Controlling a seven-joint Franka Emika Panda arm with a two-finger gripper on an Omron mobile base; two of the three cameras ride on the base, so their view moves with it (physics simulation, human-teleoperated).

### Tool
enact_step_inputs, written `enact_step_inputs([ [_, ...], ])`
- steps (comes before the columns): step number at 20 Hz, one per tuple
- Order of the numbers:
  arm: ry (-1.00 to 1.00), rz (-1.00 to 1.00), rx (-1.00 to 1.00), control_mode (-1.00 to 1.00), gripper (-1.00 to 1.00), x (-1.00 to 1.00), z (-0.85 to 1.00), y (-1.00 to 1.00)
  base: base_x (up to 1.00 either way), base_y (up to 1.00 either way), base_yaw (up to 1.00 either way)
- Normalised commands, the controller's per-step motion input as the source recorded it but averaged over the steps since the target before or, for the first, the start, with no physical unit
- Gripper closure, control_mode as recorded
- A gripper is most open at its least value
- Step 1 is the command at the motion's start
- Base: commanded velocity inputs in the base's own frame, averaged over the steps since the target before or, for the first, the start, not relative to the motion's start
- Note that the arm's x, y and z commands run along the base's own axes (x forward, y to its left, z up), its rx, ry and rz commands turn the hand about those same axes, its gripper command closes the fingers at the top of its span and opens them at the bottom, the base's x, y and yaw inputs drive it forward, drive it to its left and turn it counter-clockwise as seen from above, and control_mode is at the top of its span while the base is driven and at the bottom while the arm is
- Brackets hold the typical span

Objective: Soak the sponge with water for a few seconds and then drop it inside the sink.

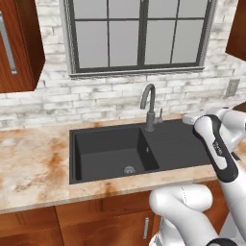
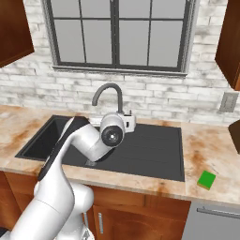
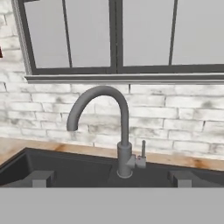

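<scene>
Facing faucet (image 3: 118, 131), gripper (image 3: 111, 178) wide.

no readable text, labels or signs anywhere

From my right base camera the arm (image 2: 79, 140) sits right in front of the sink (image 2: 154, 150), so part of the basin is hidden. In the left one the arm covers the drainboard's right end. The hand camera cuts the sink off low down, and only the tops of the end effector (image 3: 111, 178) fingers (image 3: 41, 178) poke up. A dark thing (image 2: 235, 133) on the worktop (image 2: 211, 145) is chopped by the edge, can't tell what.
</scene>
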Motion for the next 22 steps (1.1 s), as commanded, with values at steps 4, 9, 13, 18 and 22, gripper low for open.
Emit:
enact_step_inputs([
  [4,-0.07,0.00,0.00,-1.00,-1.00,0.04,-0.26,0.00,0.00,0.00,0.00],
  [9,0.00,0.00,0.00,-1.00,-1.00,0.00,-0.01,0.00,0.00,0.00,0.00],
  [13,0.00,0.00,0.00,-1.00,-1.00,0.00,-0.01,0.00,0.00,0.00,0.00],
  [18,-0.02,0.01,0.00,-1.00,-1.00,0.00,0.00,0.00,0.00,0.00,0.00],
  [22,-0.03,0.03,0.00,-1.00,-1.00,0.02,-0.05,0.00,0.00,0.00,0.00],
])
